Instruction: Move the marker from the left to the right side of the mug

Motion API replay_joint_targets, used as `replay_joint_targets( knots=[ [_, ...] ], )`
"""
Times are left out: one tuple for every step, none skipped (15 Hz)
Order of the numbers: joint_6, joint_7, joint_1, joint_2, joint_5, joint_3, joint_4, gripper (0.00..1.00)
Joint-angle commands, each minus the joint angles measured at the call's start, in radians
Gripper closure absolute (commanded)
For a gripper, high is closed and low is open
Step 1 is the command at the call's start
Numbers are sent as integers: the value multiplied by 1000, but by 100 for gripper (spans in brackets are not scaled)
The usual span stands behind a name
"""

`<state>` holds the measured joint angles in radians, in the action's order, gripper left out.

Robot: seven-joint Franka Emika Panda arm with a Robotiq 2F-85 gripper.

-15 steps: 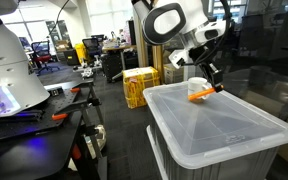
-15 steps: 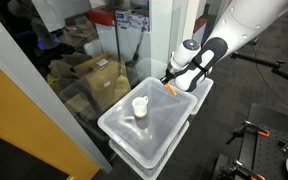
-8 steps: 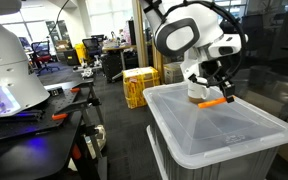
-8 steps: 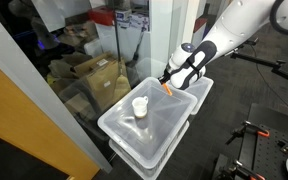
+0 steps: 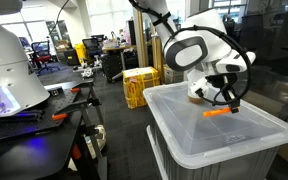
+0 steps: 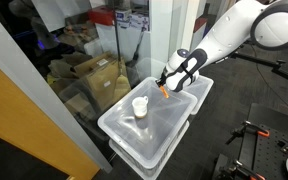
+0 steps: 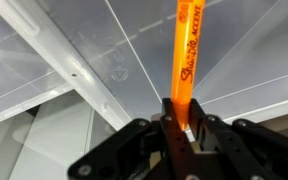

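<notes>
My gripper [image 7: 180,118] is shut on the orange marker [image 7: 187,55], which sticks straight out from the jaws over the clear bin lid. In both exterior views the marker [image 5: 216,112] [image 6: 162,91] hangs just above the lid. The gripper [image 5: 227,101] [image 6: 166,82] holds it by one end. The white mug [image 6: 140,106] stands upright on the lid, apart from the gripper; in an exterior view it [image 5: 196,92] is mostly hidden behind the arm.
The lid belongs to a clear plastic storage bin [image 5: 214,135] [image 6: 134,135]. A second bin lies beside it [image 6: 199,95]. A glass partition [image 6: 89,90], cardboard boxes [image 6: 89,75], a yellow crate [image 5: 139,85] and a workbench [image 5: 34,115] surround it.
The gripper has carried the marker across the lid, past the mug, and lower toward the lid surface. The mug has not moved.
</notes>
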<state>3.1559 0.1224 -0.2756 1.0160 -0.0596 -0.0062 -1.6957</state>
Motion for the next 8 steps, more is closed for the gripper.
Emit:
replay_joint_targets(
  knots=[
    [-61,-10,-13,22,-41,26,53,53],
    [-67,-1,0,16,-50,14,47,48],
    [-62,-1,1,-2,-56,15,25,40],
    [-59,9,12,-18,-66,4,6,33],
    [-51,11,15,-40,-74,4,-22,24],
    [-43,13,23,-65,-81,1,-53,18],
    [-31,19,38,-89,-88,-10,-84,11],
    [-18,19,47,-121,-92,-12,-123,3]
  ],
)
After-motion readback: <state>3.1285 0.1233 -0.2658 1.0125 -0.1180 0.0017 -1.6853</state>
